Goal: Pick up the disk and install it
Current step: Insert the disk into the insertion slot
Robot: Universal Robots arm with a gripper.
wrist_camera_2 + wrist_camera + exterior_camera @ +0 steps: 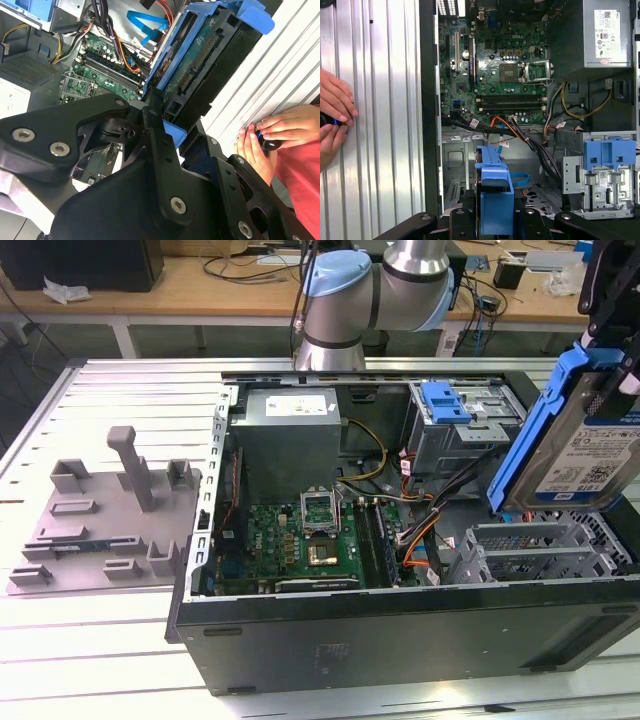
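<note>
The disk [590,455] is a silver drive with a white-and-blue label in a blue carrier rail. It hangs tilted on edge above the end of the open computer case [400,625] at the exterior view's right. My gripper [612,350] is shut on its upper end. The second wrist view shows the disk's [200,65] connector side, with the black fingers [156,131] clamped on the blue rail. In the first wrist view the carrier [494,192] is edge-on between the fingers, over an empty metal bay [457,165] beside the motherboard [495,60].
A metal drive cage with a blue latch piece [445,400] stands behind the bay, with orange and black cables [520,132] running alongside. A person's hands [332,115] rest on the ribbed table beside the case. A grey fixture plate [110,510] lies at the exterior view's left.
</note>
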